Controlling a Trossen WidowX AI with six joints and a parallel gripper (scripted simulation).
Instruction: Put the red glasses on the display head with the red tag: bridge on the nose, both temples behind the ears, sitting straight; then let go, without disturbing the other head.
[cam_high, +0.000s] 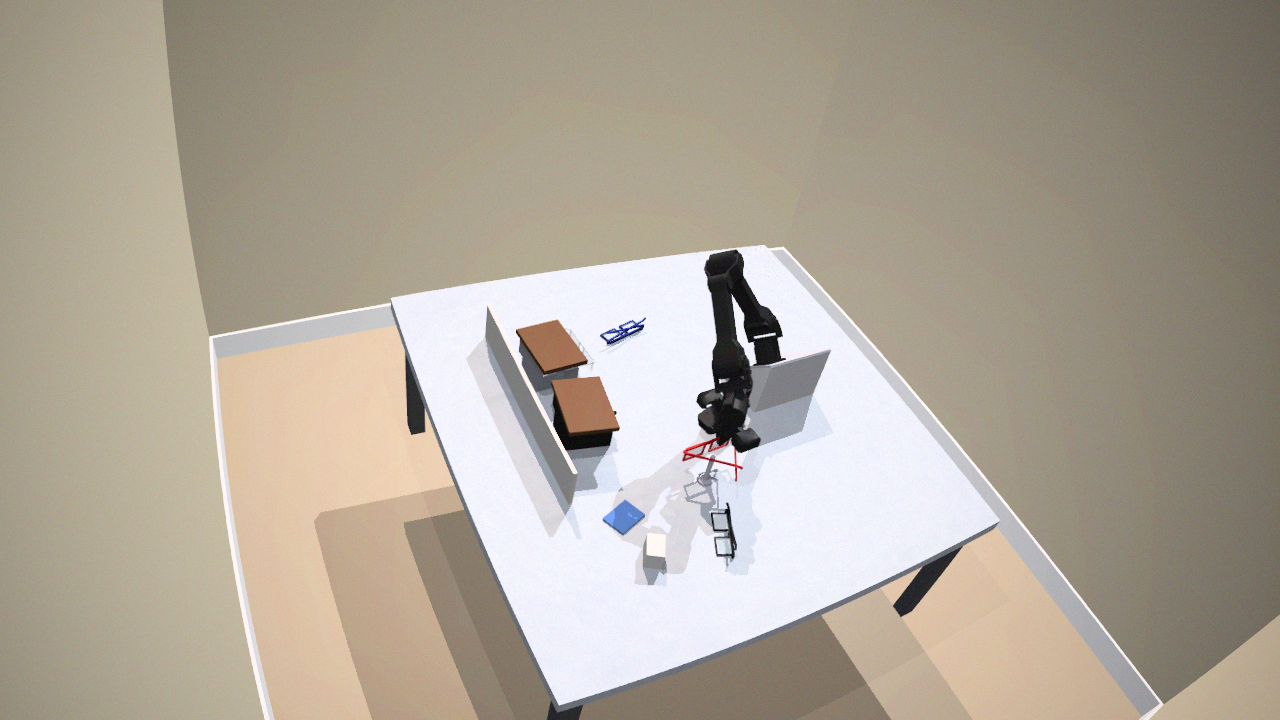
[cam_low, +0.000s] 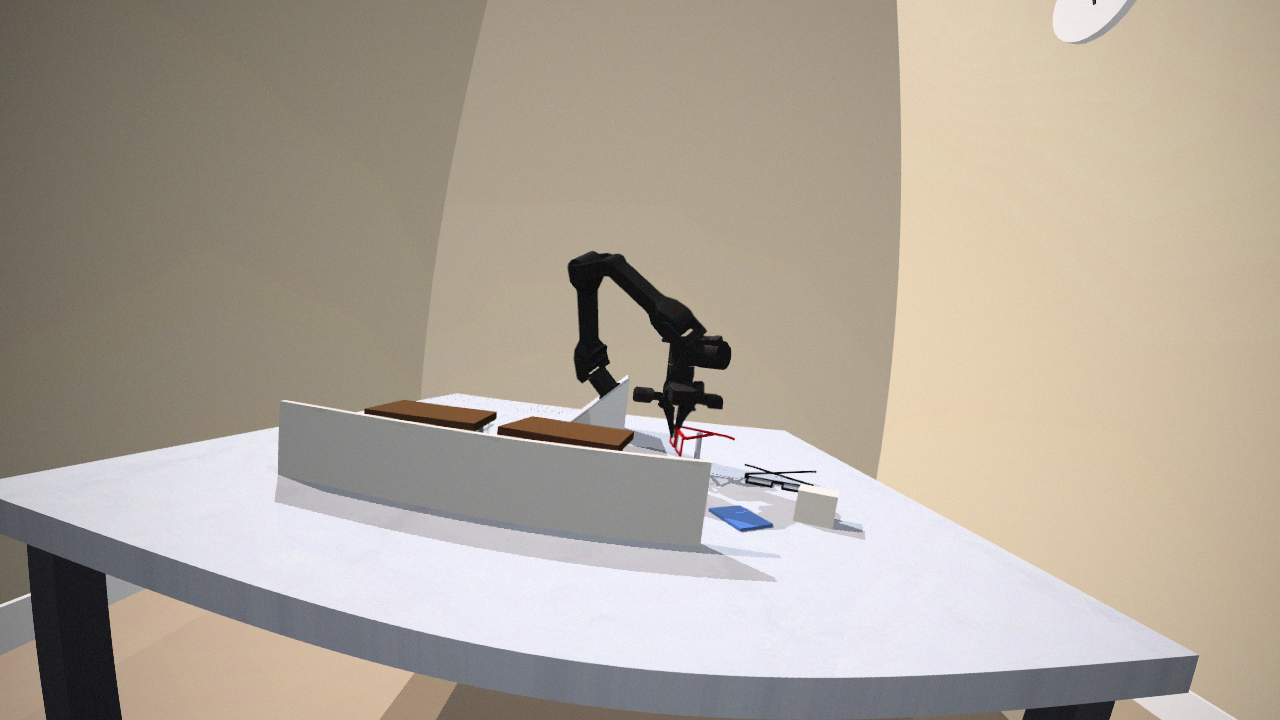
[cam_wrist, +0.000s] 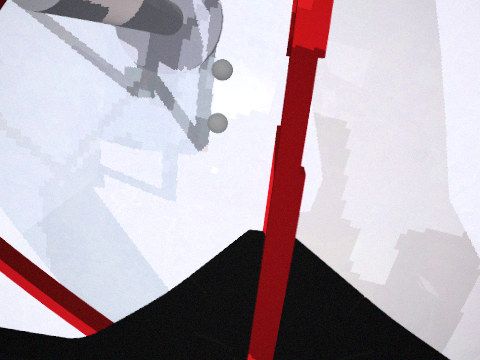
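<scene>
My gripper (cam_high: 723, 441) (cam_low: 673, 437) (cam_wrist: 267, 248) is shut on the red glasses (cam_high: 736, 461) (cam_low: 679, 445) (cam_wrist: 290, 150) and holds them above the table by the front frame. Their temples are open and stretch away from the fingers, toward the black glasses' side. A thin grey post (cam_high: 710, 464) (cam_low: 697, 445) (cam_wrist: 145, 17) on a round base stands right by the held glasses, under or between the temples; contact cannot be told. I cannot make out a display head with a red tag or its nose and ears in these views.
Two brown-topped boxes (cam_high: 550, 345) (cam_high: 585, 404) stand beside a long upright panel (cam_low: 492, 488). Another upright panel (cam_high: 792, 385) is behind the gripper. Black glasses (cam_high: 731, 534), a pale block (cam_high: 655, 549), a blue pad (cam_high: 623, 516) (cam_low: 741, 518) and dark blue glasses (cam_high: 622, 333) are on the table.
</scene>
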